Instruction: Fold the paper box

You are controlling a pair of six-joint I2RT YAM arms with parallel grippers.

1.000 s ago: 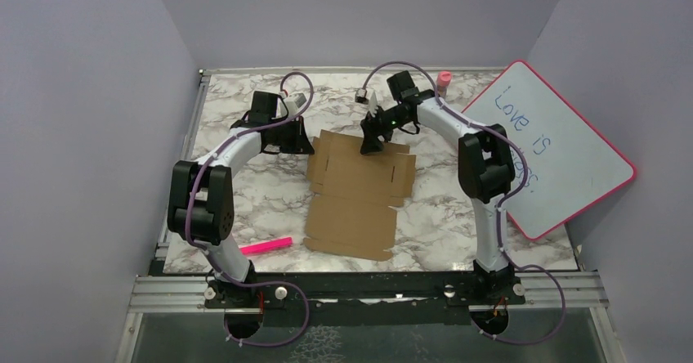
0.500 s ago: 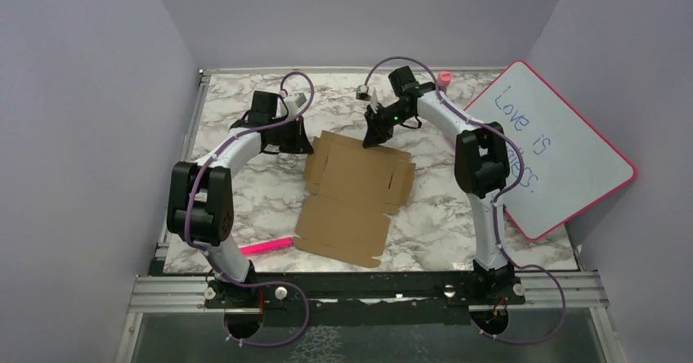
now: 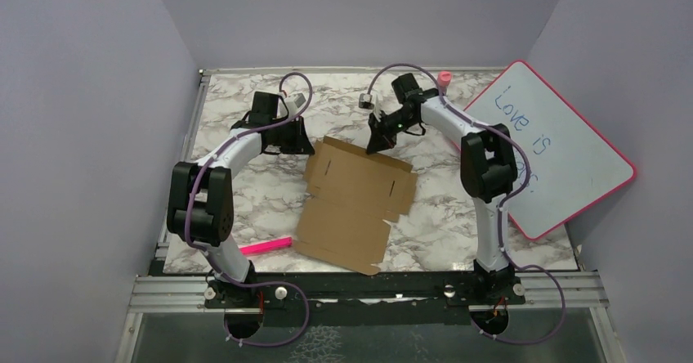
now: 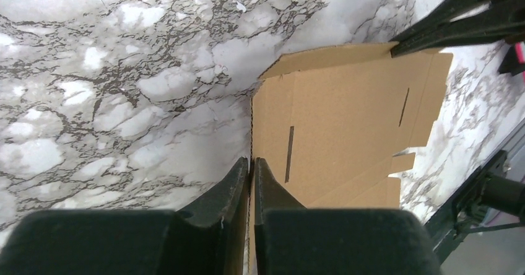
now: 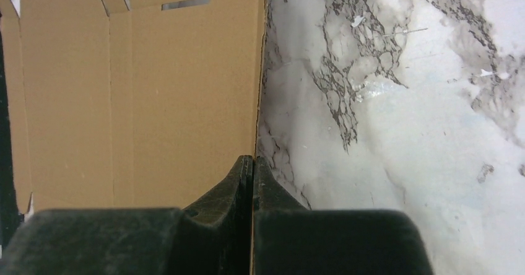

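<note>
The paper box (image 3: 355, 203) is a flat brown cardboard blank with slits and tabs, lying slightly askew mid-table. My left gripper (image 3: 305, 145) is at its far left corner. In the left wrist view the left gripper (image 4: 252, 161) is shut on the box's thin edge, with the panel (image 4: 347, 120) stretching away to the right. My right gripper (image 3: 377, 144) is at the far edge. In the right wrist view the right gripper (image 5: 253, 158) is shut on that cardboard edge (image 5: 186, 101). The far flap (image 3: 368, 152) stands a little off the table.
A pink marker (image 3: 266, 246) lies near the front left by the left arm's base. A pink-framed whiteboard (image 3: 556, 146) leans at the right, with a pink-capped bottle (image 3: 444, 78) at the back. Lilac walls close in three sides of the marble table (image 3: 237, 183).
My right gripper has closed on the box's far edge. The box has turned, its near end swinging left, and the far flap has lifted. The left arm has stayed in place.
</note>
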